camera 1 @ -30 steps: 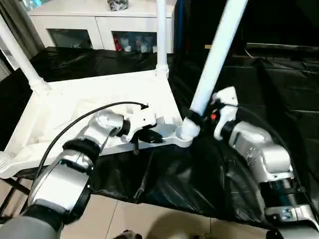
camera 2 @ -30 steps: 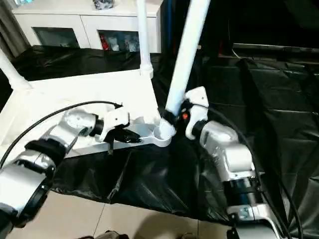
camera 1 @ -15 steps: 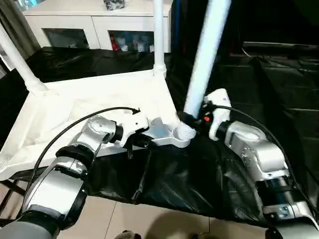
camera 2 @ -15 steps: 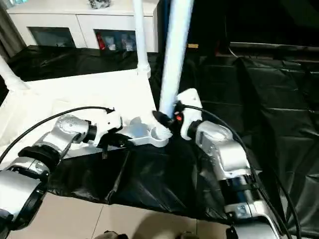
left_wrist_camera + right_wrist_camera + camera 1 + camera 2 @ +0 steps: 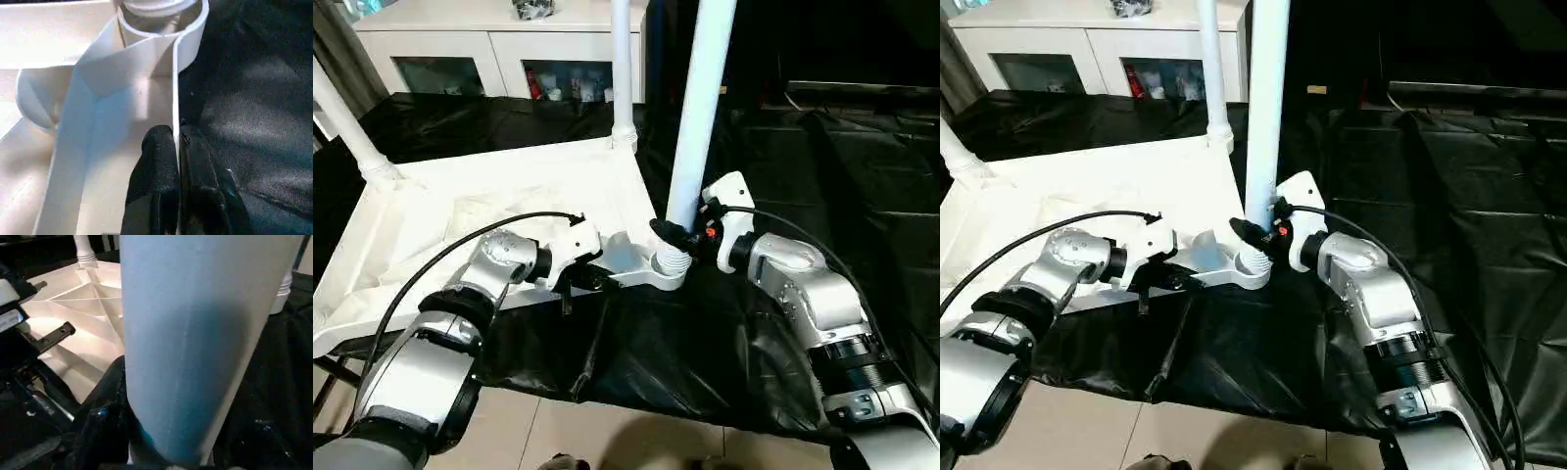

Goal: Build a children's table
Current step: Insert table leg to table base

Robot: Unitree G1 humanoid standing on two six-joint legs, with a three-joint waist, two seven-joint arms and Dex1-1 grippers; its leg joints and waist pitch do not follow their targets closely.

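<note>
The white tabletop (image 5: 499,211) lies upside down on a black-covered surface, its ribbed underside facing up. One white leg (image 5: 340,113) rises from the far left corner and another leg (image 5: 622,69) from the back corner. My right gripper (image 5: 677,235) is shut on a third leg (image 5: 700,108) just above its foot. That leg stands nearly upright in the near right corner socket (image 5: 671,266). My left gripper (image 5: 176,134) is shut on the thin front rim (image 5: 175,88) of the tabletop, a short way left of that socket (image 5: 161,19).
A white cabinet (image 5: 499,49) with glass doors stands behind the work. Black sheeting (image 5: 803,147) covers the surface to the right and hangs over its front edge. Tiled floor (image 5: 607,431) lies below that edge.
My right gripper has swung its leg from a rightward lean to nearly upright over the corner socket. My left gripper has stayed on the front rim.
</note>
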